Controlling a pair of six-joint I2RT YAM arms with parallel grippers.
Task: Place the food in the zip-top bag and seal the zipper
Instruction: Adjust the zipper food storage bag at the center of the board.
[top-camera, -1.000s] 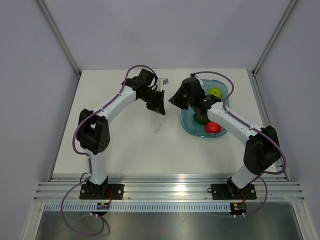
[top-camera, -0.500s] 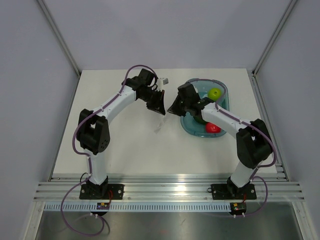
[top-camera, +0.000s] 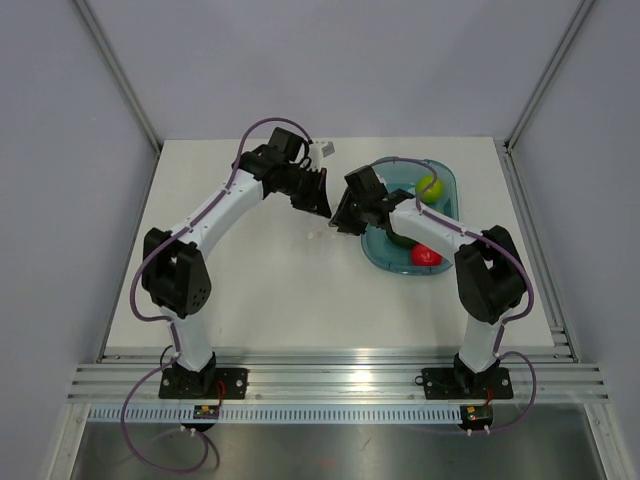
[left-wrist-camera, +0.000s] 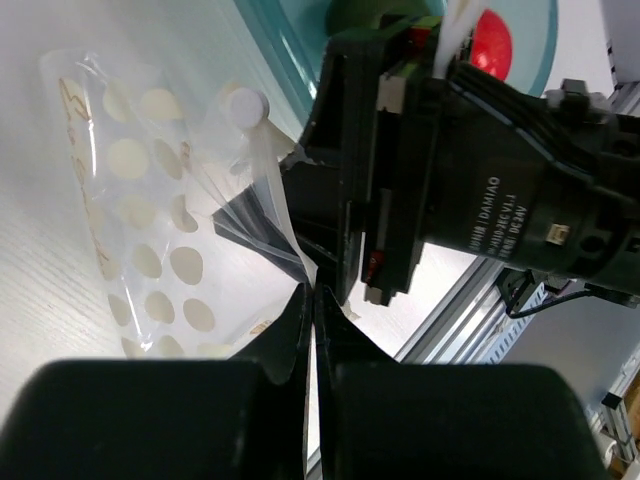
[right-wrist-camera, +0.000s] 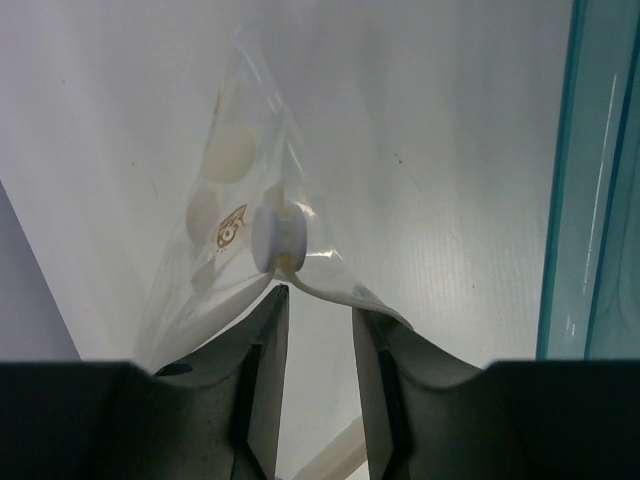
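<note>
The left gripper (left-wrist-camera: 311, 300) is clamped on the bag (left-wrist-camera: 140, 190) lip mid-table. The right gripper (right-wrist-camera: 318, 325) is apart at the opposite lip, and the food (top-camera: 399, 240) lies in the tray (top-camera: 448, 200) by the right edge. If the right gripper misses the slick film, the mouth could collapse.

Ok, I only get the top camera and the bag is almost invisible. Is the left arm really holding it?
Observer: Yes. The left wrist view shows the left fingers pinched shut on an edge of the small clear crinkly plastic bag.
Operator: Anything printed on it?
Observer: Rows of cream round dots.
Operator: And the other side's fingers?
Observer: The right wrist view shows the right fingers slightly apart, the bag's film draped across their tips, with a small white round knob on the film just past them.
</note>
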